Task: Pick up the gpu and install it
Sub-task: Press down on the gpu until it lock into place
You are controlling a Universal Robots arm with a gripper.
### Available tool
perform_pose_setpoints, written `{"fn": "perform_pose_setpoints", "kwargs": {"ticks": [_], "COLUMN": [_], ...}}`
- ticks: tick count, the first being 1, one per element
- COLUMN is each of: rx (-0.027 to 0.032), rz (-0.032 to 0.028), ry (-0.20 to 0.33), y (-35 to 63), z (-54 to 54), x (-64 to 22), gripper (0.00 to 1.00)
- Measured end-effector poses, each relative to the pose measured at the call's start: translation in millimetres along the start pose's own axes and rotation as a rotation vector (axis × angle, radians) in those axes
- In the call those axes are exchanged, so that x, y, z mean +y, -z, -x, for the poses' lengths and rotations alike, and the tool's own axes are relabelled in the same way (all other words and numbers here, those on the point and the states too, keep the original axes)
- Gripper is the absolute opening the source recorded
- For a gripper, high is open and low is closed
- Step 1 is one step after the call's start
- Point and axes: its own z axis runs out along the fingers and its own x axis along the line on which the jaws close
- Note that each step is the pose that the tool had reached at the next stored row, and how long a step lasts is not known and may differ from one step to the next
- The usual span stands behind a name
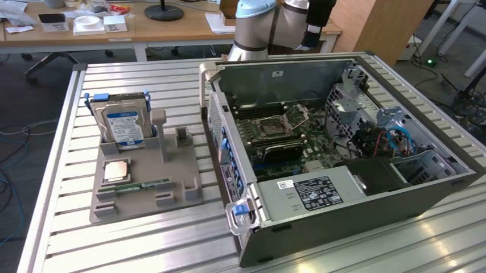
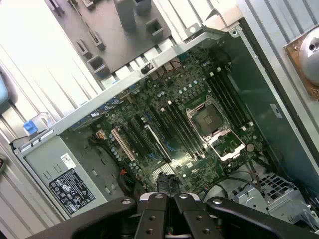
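Observation:
The gpu (image 1: pixel 278 152) is a thin black card standing on edge in a slot of the motherboard (image 1: pixel 292 128), inside the open computer case (image 1: pixel 304 196). In the wrist view it appears edge-on as a narrow strip (image 2: pixel 153 141) among the expansion slots. My gripper (image 2: pixel 167 196) hangs well above the board with its fingers pressed together and nothing between them. In the exterior view the gripper (image 1: pixel 312 43) is raised over the far wall of the case, apart from the card.
A grey holder (image 1: pixel 144 182) on the slatted table (image 1: pixel 114 244) carries a silver hard drive (image 1: pixel 124 129), a processor chip (image 1: pixel 115 170) and a green RAM stick (image 1: pixel 140 186); two of its posts (image 1: pixel 184 138) stand bare. The power supply (image 1: pixel 315 193) fills the case's near end.

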Motion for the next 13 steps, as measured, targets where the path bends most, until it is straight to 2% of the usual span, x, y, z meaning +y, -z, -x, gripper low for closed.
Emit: {"fn": "perform_pose_setpoints", "kwargs": {"ticks": [13], "rx": [0.0000], "rz": [0.0000], "ry": [0.000], "y": [0.0], "z": [0.0], "x": [0.0], "gripper": [0.11]}}
